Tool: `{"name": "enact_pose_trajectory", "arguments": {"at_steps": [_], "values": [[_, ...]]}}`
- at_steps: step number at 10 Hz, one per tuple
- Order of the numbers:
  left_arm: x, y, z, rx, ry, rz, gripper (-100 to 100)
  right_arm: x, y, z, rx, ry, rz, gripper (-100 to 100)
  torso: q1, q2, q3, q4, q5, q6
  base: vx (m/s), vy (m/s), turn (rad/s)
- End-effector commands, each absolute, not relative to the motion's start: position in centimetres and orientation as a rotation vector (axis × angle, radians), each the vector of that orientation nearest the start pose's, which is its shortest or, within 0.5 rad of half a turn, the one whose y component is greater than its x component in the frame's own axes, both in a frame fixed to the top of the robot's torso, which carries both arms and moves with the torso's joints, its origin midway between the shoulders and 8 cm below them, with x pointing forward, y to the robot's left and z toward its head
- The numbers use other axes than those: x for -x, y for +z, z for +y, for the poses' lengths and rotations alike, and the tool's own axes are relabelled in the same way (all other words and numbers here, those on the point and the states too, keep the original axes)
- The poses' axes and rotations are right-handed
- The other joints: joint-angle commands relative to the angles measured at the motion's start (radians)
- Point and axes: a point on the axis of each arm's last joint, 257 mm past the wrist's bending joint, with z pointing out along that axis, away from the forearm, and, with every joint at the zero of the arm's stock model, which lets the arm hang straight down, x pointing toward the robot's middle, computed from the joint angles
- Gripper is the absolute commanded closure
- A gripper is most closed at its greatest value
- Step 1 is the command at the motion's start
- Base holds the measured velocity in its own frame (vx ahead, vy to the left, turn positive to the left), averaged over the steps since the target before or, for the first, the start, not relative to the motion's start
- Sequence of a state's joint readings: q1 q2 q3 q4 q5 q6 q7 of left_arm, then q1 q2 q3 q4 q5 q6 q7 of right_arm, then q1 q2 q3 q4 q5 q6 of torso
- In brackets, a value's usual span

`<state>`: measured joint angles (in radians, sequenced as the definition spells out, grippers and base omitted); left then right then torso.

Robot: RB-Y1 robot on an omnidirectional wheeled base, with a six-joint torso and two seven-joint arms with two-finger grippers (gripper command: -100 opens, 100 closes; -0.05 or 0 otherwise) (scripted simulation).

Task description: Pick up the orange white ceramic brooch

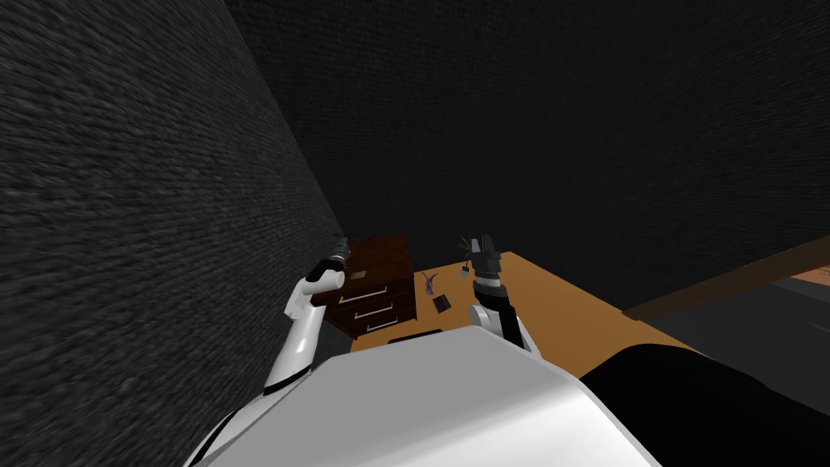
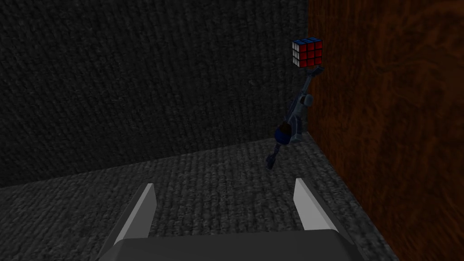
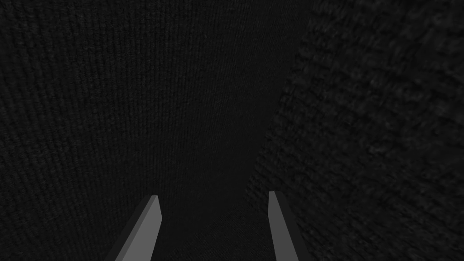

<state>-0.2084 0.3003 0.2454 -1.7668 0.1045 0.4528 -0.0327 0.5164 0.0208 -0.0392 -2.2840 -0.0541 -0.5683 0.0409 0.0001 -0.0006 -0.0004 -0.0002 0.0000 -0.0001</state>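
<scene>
both arms are raised; the left gripper point(image 2: 224, 183) and right gripper point(image 3: 214, 195) hold their fingers spread, grasping nothing. the brooch is too small to pick out, possibly among the small things point(image 1: 430, 283) on the tabletop point(image 1: 559, 304) beside the dresser point(image 1: 381, 284). step in hand: locating it - next, a closer look.

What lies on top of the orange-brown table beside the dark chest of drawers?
On the table are a small purple figure, a dark flat thing and a small plant. The right gripper partly covers the plant. They are too small to name more exactly.
</scene>
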Motion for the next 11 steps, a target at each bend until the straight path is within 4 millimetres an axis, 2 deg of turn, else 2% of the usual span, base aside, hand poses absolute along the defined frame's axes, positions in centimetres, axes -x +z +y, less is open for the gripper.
{"name": "enact_pose_trajectory", "arguments": {"at_steps": [1, 2, 3, 5, 6, 8, 9, 11], "values": [[-58.5, -9.3, 39.2, 1.211, -0.919, 1.186, -100, -32.6, 3.4, -30.0, -0.638, 1.262, 0.528, 0, 0.0, 0.0, 0.0, 0.0, 0.0, 0.0, 0.007, 0.004, -0.014], [-58.5, -9.8, 39.3, 1.226, -0.91, 1.197, -100, -32.6, 3.4, -30.0, -0.638, 1.262, 0.528, 0, 0.0, 0.0, 0.0, 0.0, 0.0, 0.0, 0.0, 0.0, 0.0], [-59.5, -10.1, 39.5, 1.262, -0.912, 1.212, -100, -32.6, 3.4, -30.0, -0.638, 1.262, 0.528, 0, 0.0, 0.0, 0.0, 0.0, 0.0, 0.0, 0.006, 0.003, -0.019], [-59.3, -11.3, 39.6, 1.299, -0.889, 1.242, -100, -32.6, 3.4, -30.0, -0.638, 1.262, 0.528, 0, 0.0, 0.0, 0.0, 0.0, 0.0, 0.0, 0.003, 0.002, -0.007], [-60.2, -11.7, 39.7, 1.337, -0.889, 1.262, -100, -32.6, 3.4, -30.0, -0.638, 1.262, 0.528, 0, 0.0, 0.0, 0.0, 0.0, 0.0, 0.0, 0.007, 0.003, -0.02], [-59.9, -12.8, 39.8, 1.372, -0.866, 1.289, -100, -32.6, 3.4, -30.0, -0.638, 1.262, 0.528, 0, 0.0, 0.0, 0.0, 0.0, 0.0, 0.0, 0.007, 0.003, -0.007], [-60.8, -13.2, 39.8, 1.406, -0.867, 1.309, -100, -32.6, 3.4, -30.0, -0.638, 1.262, 0.528, 0, 0.0, 0.0, 0.0, 0.0, 0.0, 0.0, 0.008, 0.004, -0.022], [-60.4, -14.3, 39.8, 1.443, -0.841, 1.338, -100, -32.6, 3.4, -30.0, -0.638, 1.262, 0.528, 0, 0.0, 0.0, 0.0, 0.0, 0.0, 0.0, 0.005, 0.003, -0.008]]}}
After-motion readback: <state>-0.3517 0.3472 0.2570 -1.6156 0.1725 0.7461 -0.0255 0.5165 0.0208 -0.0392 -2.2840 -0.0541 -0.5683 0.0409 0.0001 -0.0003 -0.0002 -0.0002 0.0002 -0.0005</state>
